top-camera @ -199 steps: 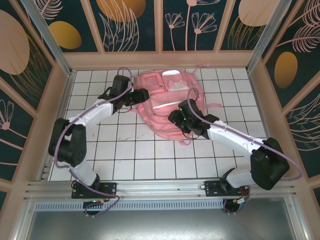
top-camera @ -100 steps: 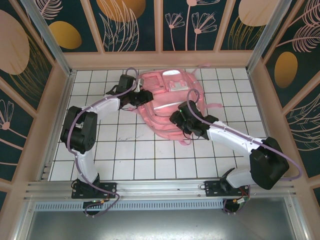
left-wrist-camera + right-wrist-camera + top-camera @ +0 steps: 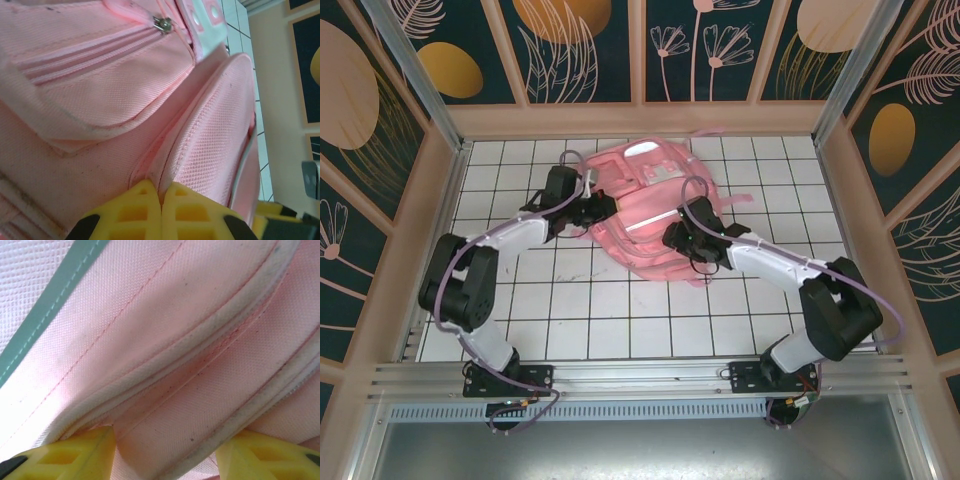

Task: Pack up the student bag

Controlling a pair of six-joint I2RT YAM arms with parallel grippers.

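Observation:
The student bag [image 3: 650,190] is a large pink backpack on the far middle of the tiled table, front pockets up. My left gripper [image 3: 603,206] is at its left side. In the left wrist view the yellow fingers [image 3: 135,210] are pressed together on a raised pink seam of the bag [image 3: 100,100]. My right gripper [image 3: 674,238] is at the bag's near right part. Its yellow fingers [image 3: 80,455] stand apart with a thick piped fold of the bag [image 3: 175,340] filling the gap between them. A zip puller [image 3: 162,23] shows near a pocket top.
White tiled table [image 3: 580,300] lies between the arms and the near rail. Wooden walls [image 3: 435,200] and metal posts close in the left, right and back. A loose pink strap [image 3: 745,207] trails to the right of the bag.
My left gripper has closed on the bag's left seam. The bag has bunched up and shifted slightly to the left. My right arm has stretched lower along the bag.

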